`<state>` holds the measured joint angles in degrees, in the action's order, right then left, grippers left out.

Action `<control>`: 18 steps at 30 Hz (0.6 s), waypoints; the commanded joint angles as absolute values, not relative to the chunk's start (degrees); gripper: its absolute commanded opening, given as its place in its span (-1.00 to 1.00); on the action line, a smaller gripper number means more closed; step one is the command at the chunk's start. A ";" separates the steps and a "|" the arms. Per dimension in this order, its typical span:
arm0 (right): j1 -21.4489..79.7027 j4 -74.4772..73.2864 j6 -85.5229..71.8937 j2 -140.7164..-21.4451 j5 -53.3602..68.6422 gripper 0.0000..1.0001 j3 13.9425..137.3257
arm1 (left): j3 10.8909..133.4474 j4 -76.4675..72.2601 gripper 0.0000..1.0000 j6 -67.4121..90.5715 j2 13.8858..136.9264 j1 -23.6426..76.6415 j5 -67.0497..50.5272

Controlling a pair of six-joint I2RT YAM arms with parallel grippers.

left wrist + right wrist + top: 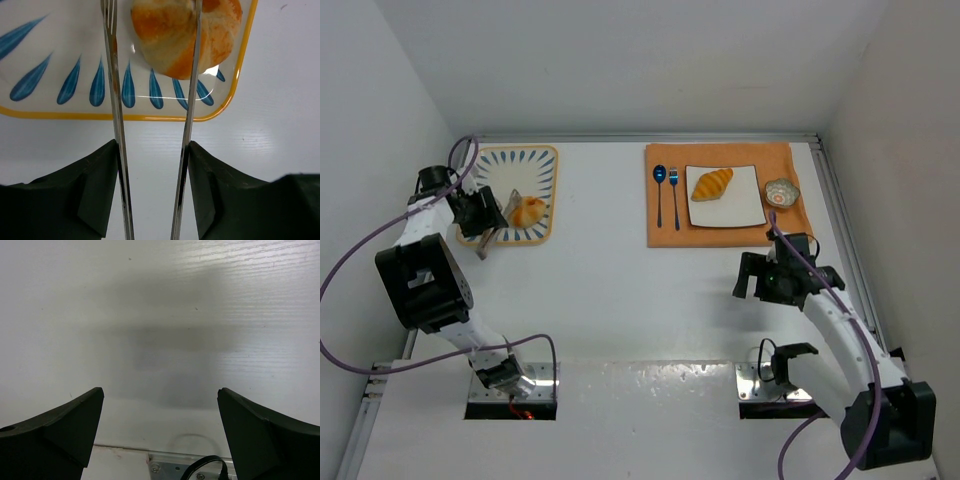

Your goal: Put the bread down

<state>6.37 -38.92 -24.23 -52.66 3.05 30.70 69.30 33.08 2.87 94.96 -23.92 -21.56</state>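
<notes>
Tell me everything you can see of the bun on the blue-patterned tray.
The bun is round and golden-brown with paler streaks. It rests on the tray, near a rounded corner of its yellow rim. Metal tongs, held in the left pincer, reach over it: one arm passes beside it, the other crosses it. Whether they touch it cannot be told.
</notes>
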 commanded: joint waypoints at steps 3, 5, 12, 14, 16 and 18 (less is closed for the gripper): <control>6.68 -38.93 -25.58 -50.19 1.32 0.91 30.85 | 68.99 31.90 0.16 4.48 94.39 -25.22 -24.69; 6.77 -38.94 -25.49 -50.01 1.06 0.91 30.94 | 68.99 32.43 0.06 4.48 94.92 -25.22 -24.70; 6.68 -39.64 -25.66 -49.75 0.44 0.91 31.82 | 69.61 32.96 -0.12 5.01 96.50 -25.22 -25.22; 6.77 -39.55 -25.58 -49.83 0.35 0.91 31.90 | 70.83 33.57 -0.20 5.01 97.12 -25.22 -25.22; 6.77 -39.55 -25.66 -50.10 0.35 0.91 31.90 | 71.45 34.10 -0.36 5.01 97.82 -25.22 -25.22; 6.77 -39.55 -25.75 -50.19 0.35 0.91 31.99 | 71.98 34.10 -0.47 4.48 98.35 -25.22 -25.83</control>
